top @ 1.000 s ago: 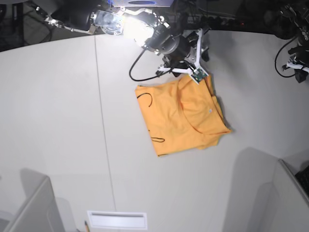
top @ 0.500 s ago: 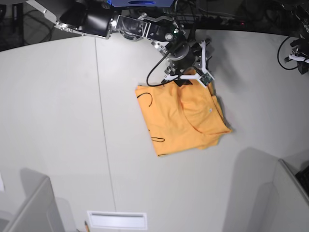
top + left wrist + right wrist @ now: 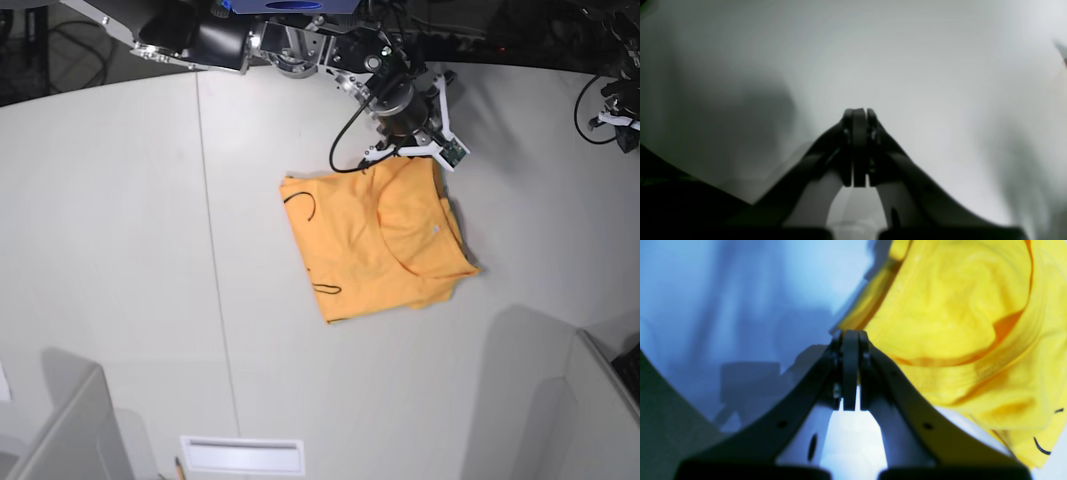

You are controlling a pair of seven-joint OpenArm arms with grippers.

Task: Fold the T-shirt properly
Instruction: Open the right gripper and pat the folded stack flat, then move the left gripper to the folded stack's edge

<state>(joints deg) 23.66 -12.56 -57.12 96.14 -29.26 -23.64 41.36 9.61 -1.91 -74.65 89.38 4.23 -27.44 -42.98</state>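
Note:
The orange-yellow T-shirt [image 3: 375,240] lies folded into a rough rectangle on the white table, with thin black marks near its left and lower edges. My right gripper [image 3: 405,140] hovers at the shirt's far edge. In the right wrist view its jaws [image 3: 850,335] are pressed shut, with the tips right at the border of the T-shirt [image 3: 957,323], whose cloth spreads to the right. No cloth shows between the pads. My left gripper [image 3: 858,113] is shut with nothing in it, above bare table. Its arm [image 3: 612,112] sits at the far right edge.
A seam [image 3: 215,250] runs down the table left of the shirt. Grey partitions stand at the bottom left [image 3: 60,430] and bottom right [image 3: 600,400]. A white slotted plate [image 3: 242,455] lies at the front edge. Cables and arm bases crowd the back.
My right gripper has slid to the right along the shirt's far edge and its jaws have closed. The shirt has kept its shape. The left arm has barely moved.

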